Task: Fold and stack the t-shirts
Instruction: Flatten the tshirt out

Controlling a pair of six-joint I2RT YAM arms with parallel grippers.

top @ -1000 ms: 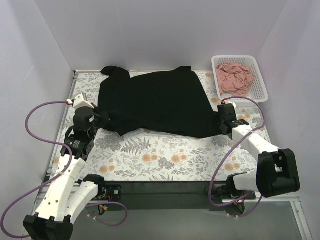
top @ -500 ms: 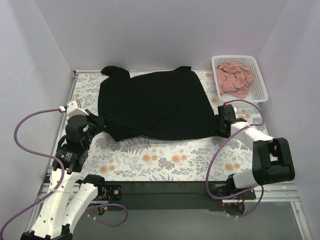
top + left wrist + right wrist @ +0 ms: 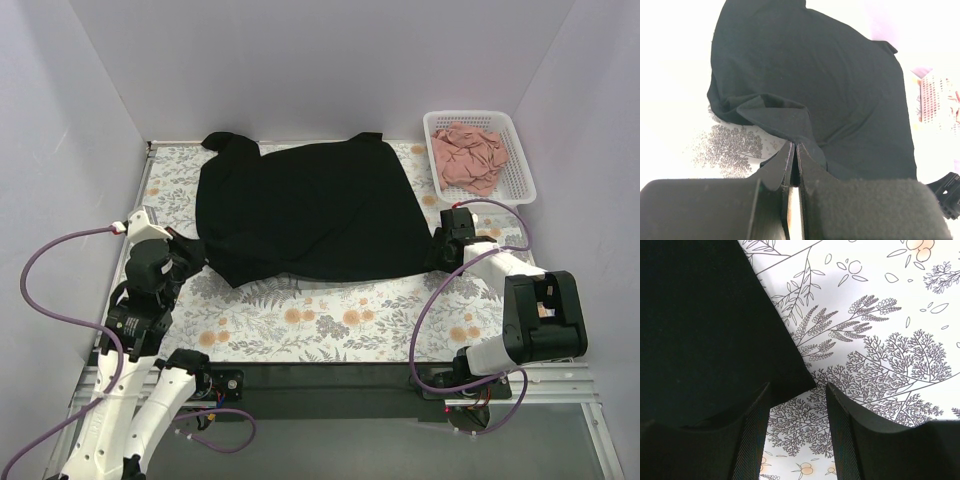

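The left jaws, clenched on the black t-shirt [image 3: 310, 210] at its lower-left edge, have drawn back toward the frame's lower left, tugging it flatter across the counter [image 3: 340, 315]. The right jaws, parted but narrowing, have moved in on its lower-right corner, which lies just at their tips, not yet gripped.

right wrist: black t-shirt [image 3: 700, 315] runs off top and left edges | left wrist: basket [image 3: 932, 97] cropped, washed out | overhead: pink t-shirt [image 3: 468, 155] bunched, shape unreadable
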